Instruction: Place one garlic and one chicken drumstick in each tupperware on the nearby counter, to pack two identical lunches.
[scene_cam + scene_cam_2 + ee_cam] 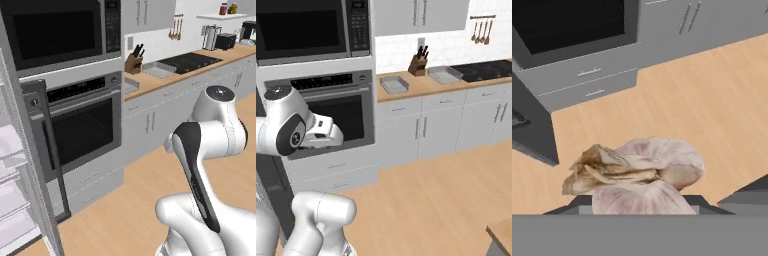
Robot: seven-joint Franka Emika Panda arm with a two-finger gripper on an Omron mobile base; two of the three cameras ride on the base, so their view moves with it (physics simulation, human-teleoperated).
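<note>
Nearest the hand camera, a garlic (643, 172) bulb sits clamped between the gripper (642, 200) jaws, papery tip pointing left, carried above the wooden floor (712, 100). Beyond it stand the oven (338, 112) and pale cabinets. Farther off, on the counter (421, 87), two tupperware trays wait, one (394, 84) near the oven and one (445, 74) beside the cooktop (483, 70). Current step, by judgement: transport of the garlic. Next move requires carrying it over one tray, lowering, then releasing.
</note>
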